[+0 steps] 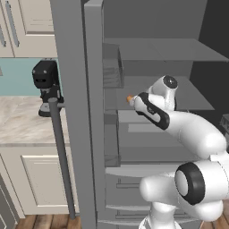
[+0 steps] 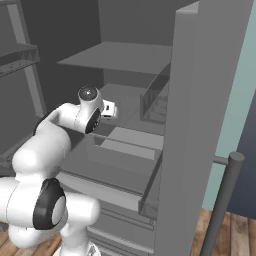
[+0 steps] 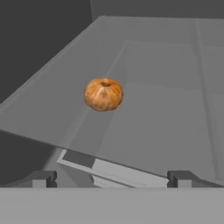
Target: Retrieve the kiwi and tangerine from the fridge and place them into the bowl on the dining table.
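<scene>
Grey shelves of the open fridge take up the middle and right of the left base view and the left and middle of the right one, with cream cabinets and a marble-topped desk at the left edge of the left base view.

One tangerine is visible: it sits on a grey shelf, slightly left of centre in the hand view. In the left base view it shows as a small orange spot just left of the arm's wrist, near mid-frame. No kiwi can be made out, and no bowl either.

One hand is at work; its two dark fingertips rise at the bottom left and bottom right of the hand view, spread wide with nothing between them. The tangerine lies ahead of them, apart from both.

By my reading, the step in hand is the reach for the tangerine, the first fruit pick. The next move calls for shifting the hand forward and a little to the frame's left so the fruit sits between the tips, then closing gently, since a round fruit could roll on the smooth shelf.

Also counted: one black coffee machine on the desk, and one long bar handle on the door.
</scene>
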You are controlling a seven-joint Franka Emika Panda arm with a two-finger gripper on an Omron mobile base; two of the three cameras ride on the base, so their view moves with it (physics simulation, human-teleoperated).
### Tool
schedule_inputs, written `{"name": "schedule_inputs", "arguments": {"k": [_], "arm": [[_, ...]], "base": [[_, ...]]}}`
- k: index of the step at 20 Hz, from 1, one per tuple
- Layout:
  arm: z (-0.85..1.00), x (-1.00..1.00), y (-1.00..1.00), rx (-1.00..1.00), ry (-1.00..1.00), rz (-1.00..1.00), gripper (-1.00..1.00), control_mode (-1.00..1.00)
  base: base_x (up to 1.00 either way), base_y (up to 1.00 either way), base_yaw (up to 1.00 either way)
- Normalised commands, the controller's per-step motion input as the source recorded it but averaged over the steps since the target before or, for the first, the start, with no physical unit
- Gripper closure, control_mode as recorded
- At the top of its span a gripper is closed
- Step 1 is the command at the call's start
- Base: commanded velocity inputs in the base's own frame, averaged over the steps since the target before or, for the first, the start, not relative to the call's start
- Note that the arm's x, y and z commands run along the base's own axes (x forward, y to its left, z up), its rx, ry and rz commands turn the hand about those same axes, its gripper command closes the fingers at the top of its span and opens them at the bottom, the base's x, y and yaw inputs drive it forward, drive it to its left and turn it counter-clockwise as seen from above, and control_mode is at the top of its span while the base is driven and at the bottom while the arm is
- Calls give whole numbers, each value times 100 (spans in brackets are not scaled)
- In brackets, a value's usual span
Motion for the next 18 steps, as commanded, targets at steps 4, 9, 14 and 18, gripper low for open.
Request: {"name": "schedule_inputs", "arguments": {"k": [4,9,14,18], "arm": [[0,21,0,0,8,0,-100,-100],[0,15,1,0,2,0,-100,-100],[0,1,5,0,0,0,-100,-100],[0,0,10,0,0,0,-100,-100]], "base": [[0,0,0],[0,0,0],[0,0,0],[0,0,0]]}}
